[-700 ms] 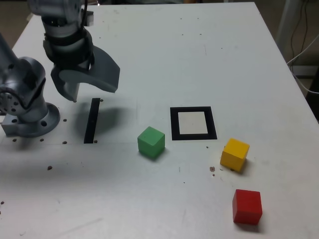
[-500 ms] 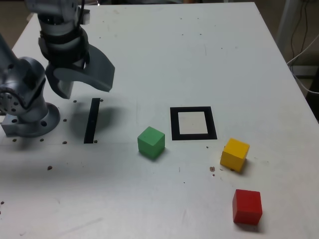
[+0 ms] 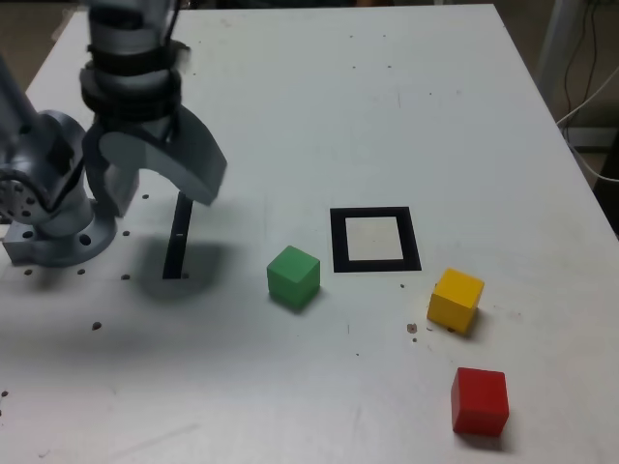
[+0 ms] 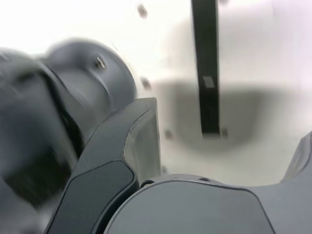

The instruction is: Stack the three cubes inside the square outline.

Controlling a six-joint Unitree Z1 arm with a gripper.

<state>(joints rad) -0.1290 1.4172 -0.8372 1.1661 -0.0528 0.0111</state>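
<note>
Across the pale surface (image 3: pixel 290 387), in the exterior view, three matte cubes lie apart from one another. The green cube (image 3: pixel 294 276) is the one closest to the arm, turned so that a corner points toward the camera. The yellow cube (image 3: pixel 456 300) sits farther to the exterior view's right, at an angle, and the red cube (image 3: pixel 480 401) is nearer the camera, below the yellow one in that view. Each rests directly on the surface.

Between the green and yellow cubes, a little farther from the camera than both, lies the square outline (image 3: pixel 414 242), a flat black frame around a white centre (image 3: pixel 372 239). The cubes are all outside it, with the green one just off its near corner on the exterior view's left.

Toward the exterior view's left, the pincer (image 3: pixel 164 198) hangs above the surface beside the grey arm base (image 3: pixel 63 237), its two broad curved fingers spread wide apart with nothing between them. One fingertip overlaps the far end of a straight black strip (image 3: pixel 178 242) in that view. The wrist view shows the same strip beyond the parted fingers, across a soft shadow (image 4: pixel 243 117), with small dark spots (image 4: pixel 142 10) near it. Motion blurs the pincer in the exterior view.
</note>
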